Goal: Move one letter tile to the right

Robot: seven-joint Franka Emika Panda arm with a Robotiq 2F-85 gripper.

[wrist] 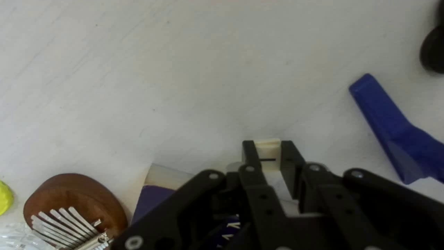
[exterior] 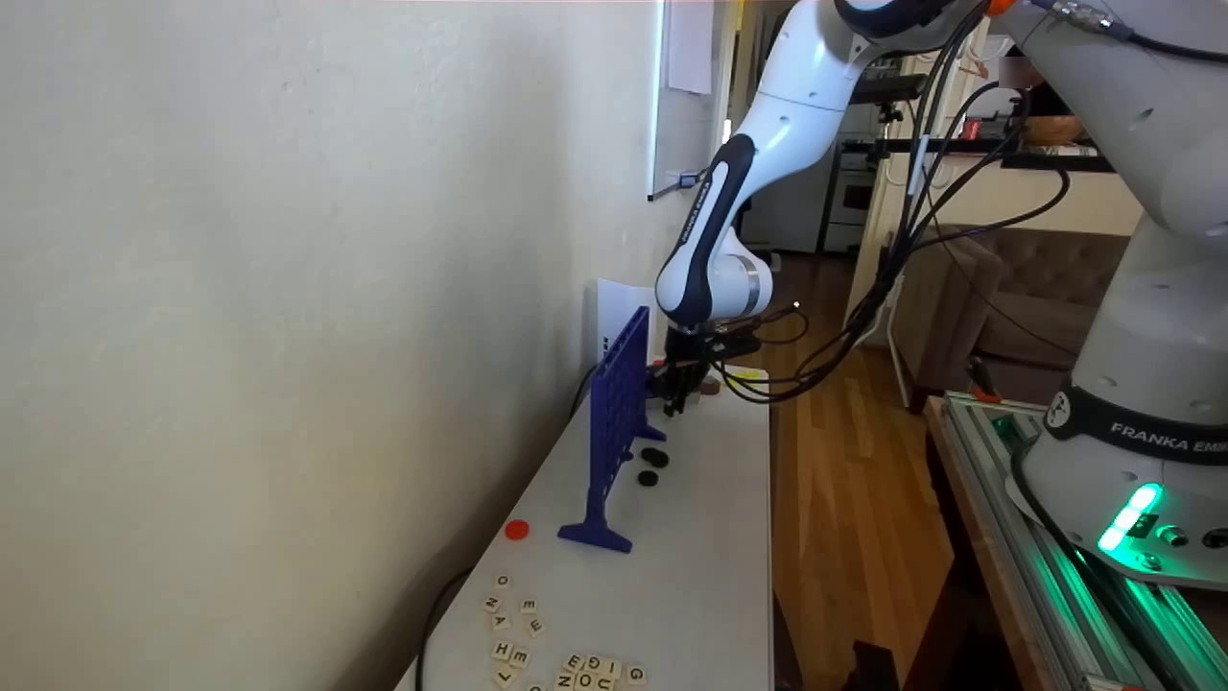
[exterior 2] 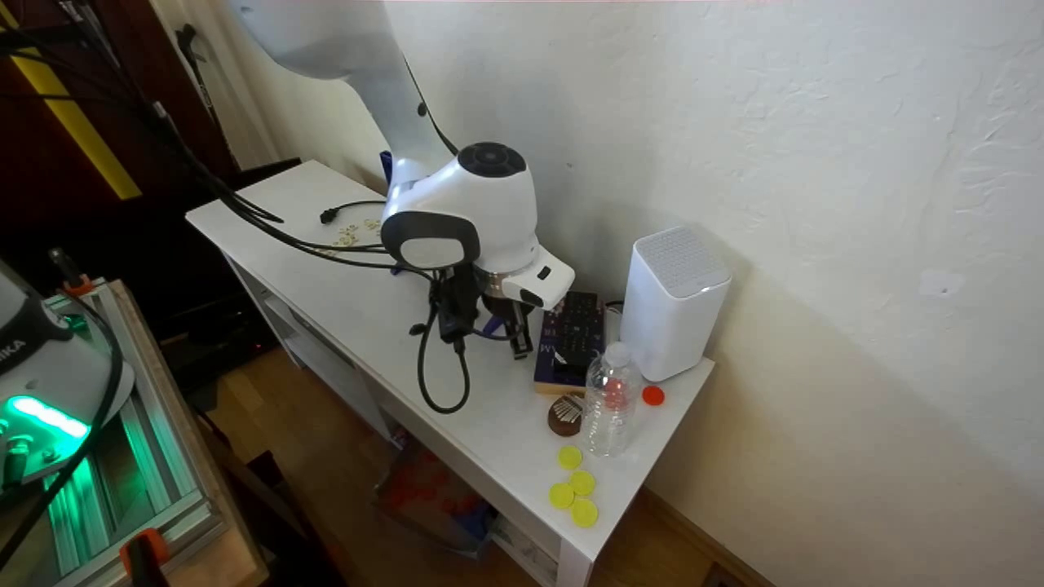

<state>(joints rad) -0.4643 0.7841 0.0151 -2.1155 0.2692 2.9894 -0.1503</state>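
My gripper [wrist: 267, 148] is shut on a cream letter tile [wrist: 269, 152]; a dark stroke shows on the tile's face between the two black fingertips. In an exterior view the gripper [exterior: 675, 408] is low over the far part of the white table, by the blue rack's far end. It also shows in an exterior view [exterior 2: 520, 349] next to the dark blue book. I cannot tell whether the held tile touches the table. Several other letter tiles [exterior: 585, 675] lie loose at the table's opposite end, also small in an exterior view [exterior 2: 347, 238].
A blue upright rack [exterior: 614, 413] stands near the wall, with black discs [exterior: 654, 458] beside it. Around the gripper are the book [exterior 2: 548, 373], a brown thumb piano [exterior 2: 564, 416], a clear bottle [exterior 2: 608, 416], a white speaker-like box [exterior 2: 673, 306] and yellow discs [exterior 2: 582, 483].
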